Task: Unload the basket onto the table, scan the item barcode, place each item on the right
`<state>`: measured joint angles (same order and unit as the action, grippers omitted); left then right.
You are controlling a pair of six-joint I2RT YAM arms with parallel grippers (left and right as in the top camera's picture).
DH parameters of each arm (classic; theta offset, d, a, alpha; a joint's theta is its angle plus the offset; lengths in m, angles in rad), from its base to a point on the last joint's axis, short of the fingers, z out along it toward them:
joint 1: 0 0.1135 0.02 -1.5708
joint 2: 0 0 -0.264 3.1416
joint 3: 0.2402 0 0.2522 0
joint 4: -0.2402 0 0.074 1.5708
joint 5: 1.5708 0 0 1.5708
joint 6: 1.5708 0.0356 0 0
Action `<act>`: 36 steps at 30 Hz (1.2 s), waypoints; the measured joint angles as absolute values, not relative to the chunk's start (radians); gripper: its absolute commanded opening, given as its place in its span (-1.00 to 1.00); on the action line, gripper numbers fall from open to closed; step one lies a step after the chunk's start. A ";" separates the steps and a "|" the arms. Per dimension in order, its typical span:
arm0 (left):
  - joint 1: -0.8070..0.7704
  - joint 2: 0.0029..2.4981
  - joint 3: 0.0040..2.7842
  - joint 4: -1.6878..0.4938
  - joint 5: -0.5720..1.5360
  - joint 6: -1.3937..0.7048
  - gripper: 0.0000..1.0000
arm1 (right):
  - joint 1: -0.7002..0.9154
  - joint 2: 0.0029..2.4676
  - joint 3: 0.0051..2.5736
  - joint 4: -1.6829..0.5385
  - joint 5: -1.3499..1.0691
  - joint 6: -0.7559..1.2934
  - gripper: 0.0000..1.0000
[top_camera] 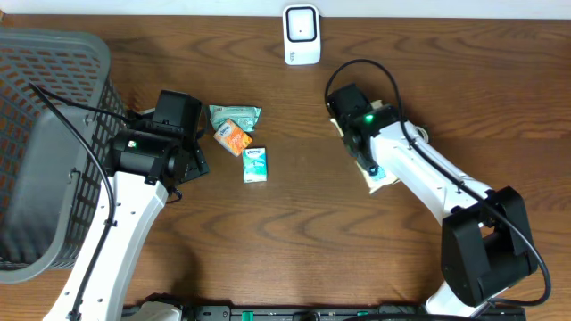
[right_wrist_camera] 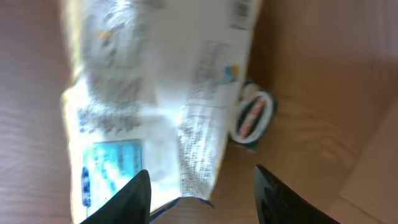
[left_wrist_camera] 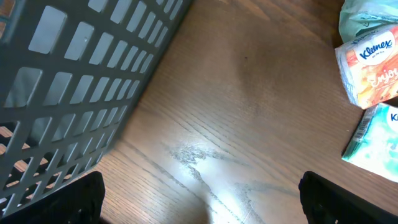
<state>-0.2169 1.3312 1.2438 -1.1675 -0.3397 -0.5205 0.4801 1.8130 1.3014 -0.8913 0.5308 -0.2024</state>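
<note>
Right gripper: jaws partly parted, hovering above the blurred white packet, not clamping it. Packet lies on the table, right of centre. Barcode scanner sits at the far edge, well apart. Left gripper: jaws wide, empty, near the Kleenex packs. Judged: no scan under way; cannot tell if the packet is done.
</note>
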 measured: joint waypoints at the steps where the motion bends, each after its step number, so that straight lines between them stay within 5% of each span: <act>1: -0.217 1.331 1.244 -1.167 -0.340 -0.520 0.96 | 0.493 1.814 1.301 -0.892 0.519 -0.201 -0.16; 4: -0.217 1.331 1.244 -1.167 -0.340 -0.521 0.95 | 0.538 1.817 1.301 -0.884 0.487 -0.196 -0.09; 8: -0.217 1.331 1.244 -1.167 -0.340 -0.521 0.95 | 0.604 1.822 1.301 -0.843 0.461 -0.184 0.45; 18: -0.217 1.331 1.244 -1.167 -0.340 -0.521 0.95 | 0.624 1.838 1.302 -0.757 0.442 -0.150 0.94; 26: -0.217 1.331 1.244 -1.167 -0.340 -0.521 0.95 | 0.566 1.962 1.303 -0.688 0.458 -0.130 0.99; 32: -0.217 1.331 1.244 -1.168 -0.340 -0.521 0.96 | 0.527 2.018 1.310 -0.685 0.512 -0.073 0.18; 36: -0.217 1.331 1.244 -1.168 -0.340 -0.521 0.95 | 0.499 2.034 1.311 -0.684 0.537 -0.034 -0.70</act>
<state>-0.2169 1.3312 1.2438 -1.1675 -0.3397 -0.5205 0.4988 2.0342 1.3113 -0.6842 0.5373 -0.0341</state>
